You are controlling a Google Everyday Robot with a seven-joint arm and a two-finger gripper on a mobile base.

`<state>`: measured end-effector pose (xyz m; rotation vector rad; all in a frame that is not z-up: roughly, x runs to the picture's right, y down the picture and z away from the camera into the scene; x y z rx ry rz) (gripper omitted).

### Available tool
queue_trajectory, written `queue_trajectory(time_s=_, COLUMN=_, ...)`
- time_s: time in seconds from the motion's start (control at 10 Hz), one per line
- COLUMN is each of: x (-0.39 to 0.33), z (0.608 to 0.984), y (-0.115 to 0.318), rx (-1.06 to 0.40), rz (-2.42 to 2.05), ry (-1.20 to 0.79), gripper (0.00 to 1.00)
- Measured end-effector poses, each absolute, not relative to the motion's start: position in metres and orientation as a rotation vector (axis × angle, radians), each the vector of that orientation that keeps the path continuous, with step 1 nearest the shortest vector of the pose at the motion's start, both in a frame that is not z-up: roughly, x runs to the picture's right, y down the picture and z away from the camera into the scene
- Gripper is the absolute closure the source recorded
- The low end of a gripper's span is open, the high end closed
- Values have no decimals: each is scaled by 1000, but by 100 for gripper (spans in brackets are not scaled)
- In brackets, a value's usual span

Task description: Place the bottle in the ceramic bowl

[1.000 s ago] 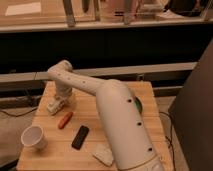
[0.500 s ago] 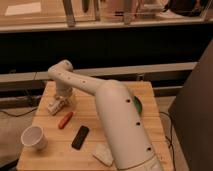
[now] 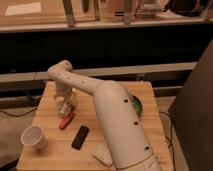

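Counter (image 3: 50, 157) of pale wood carries six loose things, one of each kind. The robot's white arm (image 3: 115, 120) rises from the 5 o'clock corner, runs up across the middle of the counter to an elbow near 11 o'clock, then bends straight down.

The tool (image 3: 65, 101) hangs at the end of that bend, low over the counter's 10 o'clock part. Whether it is open, closed or gripping cannot be told from this view. The bottle (image 3: 64, 109), small and whitish, sits right at the tool, at its 6 o'clock side, and the two blur together, so it is unclear whether they touch. Its label is too small to read.

The ceramic bowl (image 3: 136, 106), green inside, lies at the counter's 3 o'clock edge, well apart from the bottle. Only a sliver of it shows past the arm, which covers the rest.

Just at 6 o'clock of the bottle lies one orange carrot-shaped piece (image 3: 66, 120), slanted. At 5 o'clock of that piece is one flat black oblong (image 3: 80, 137), also slanted and apart from it. One white cup (image 3: 34, 137) stands upright with its mouth up near the 8 o'clock corner, well apart from the black oblong. One flat whitish piece (image 3: 102, 154) lies near the 6 o'clock edge, beside the base of the arm. No writing can be read on any of them.
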<state>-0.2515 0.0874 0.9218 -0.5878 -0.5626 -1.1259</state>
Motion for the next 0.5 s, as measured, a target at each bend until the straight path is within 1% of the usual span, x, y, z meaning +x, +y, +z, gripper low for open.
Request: queue_trajectory(time_s=0.5, x=-254, z=926, y=93, rx=-596, rz=-1143, ry=-577, gripper=20)
